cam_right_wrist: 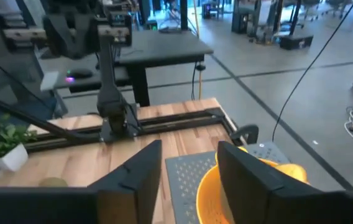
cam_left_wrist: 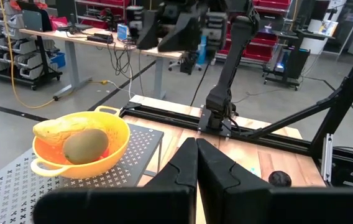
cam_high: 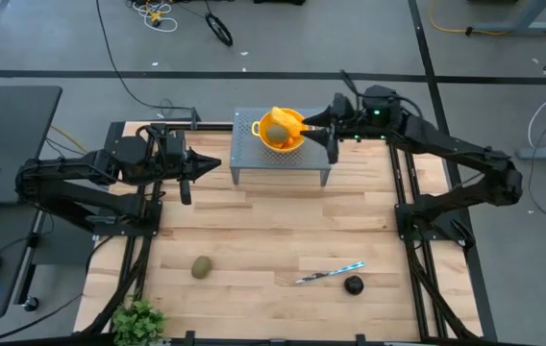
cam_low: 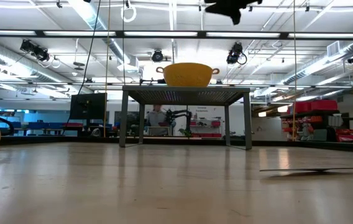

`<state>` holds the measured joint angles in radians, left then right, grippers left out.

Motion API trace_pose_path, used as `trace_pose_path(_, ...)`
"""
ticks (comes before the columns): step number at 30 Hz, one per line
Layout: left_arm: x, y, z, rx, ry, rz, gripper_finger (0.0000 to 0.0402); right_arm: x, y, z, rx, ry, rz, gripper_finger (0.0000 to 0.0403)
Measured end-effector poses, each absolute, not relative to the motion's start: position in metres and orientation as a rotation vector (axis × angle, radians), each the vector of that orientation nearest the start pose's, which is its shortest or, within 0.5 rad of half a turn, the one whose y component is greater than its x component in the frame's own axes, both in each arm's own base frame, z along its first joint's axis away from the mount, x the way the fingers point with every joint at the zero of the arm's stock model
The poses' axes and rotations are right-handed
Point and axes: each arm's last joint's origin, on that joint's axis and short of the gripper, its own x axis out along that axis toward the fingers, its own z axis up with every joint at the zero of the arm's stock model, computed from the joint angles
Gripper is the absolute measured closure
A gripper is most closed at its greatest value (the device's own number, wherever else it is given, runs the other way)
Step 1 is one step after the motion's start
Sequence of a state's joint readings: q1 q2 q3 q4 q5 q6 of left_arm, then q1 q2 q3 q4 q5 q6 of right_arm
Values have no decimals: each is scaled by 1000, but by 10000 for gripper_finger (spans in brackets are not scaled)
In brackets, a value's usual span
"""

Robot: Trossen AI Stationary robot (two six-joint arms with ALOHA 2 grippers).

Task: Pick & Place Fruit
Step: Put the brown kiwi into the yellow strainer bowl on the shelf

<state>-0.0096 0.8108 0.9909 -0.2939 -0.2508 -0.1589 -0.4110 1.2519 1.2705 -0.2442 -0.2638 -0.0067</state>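
Observation:
A yellow bowl (cam_high: 281,130) stands on a grey perforated stand (cam_high: 254,159) at the table's far side. In it lie a yellow-orange oblong fruit (cam_left_wrist: 58,129) and an olive-brown oval fruit (cam_left_wrist: 84,144). Another olive-brown fruit (cam_high: 201,267) and a dark round fruit (cam_high: 353,284) rest on the table near its front. My right gripper (cam_high: 311,123) hangs open above the bowl's right rim, with nothing between its fingers (cam_right_wrist: 136,171). My left gripper (cam_high: 213,163) is shut and empty, held in the air left of the stand.
A slim knife with a pale handle (cam_high: 331,274) lies on the table beside the dark fruit. A small green plant (cam_high: 138,319) stands at the near left corner. Bare wooden table (cam_high: 273,226) stretches between the stand and the front objects.

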Motion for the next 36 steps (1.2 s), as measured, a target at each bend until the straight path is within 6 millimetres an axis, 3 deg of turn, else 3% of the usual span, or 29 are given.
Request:
trace_pose_path(11, 164, 6, 387, -145, 94, 250, 397, 212, -84, 426, 64, 125, -149, 327)
trace_pose_path(24, 164, 6, 387, -145, 93, 250, 397, 173, -67, 448, 18, 21, -148, 352)
trace_pose_path(36, 164, 6, 387, -146, 93, 249, 397, 157, -58, 452, 27, 20, -132, 380)
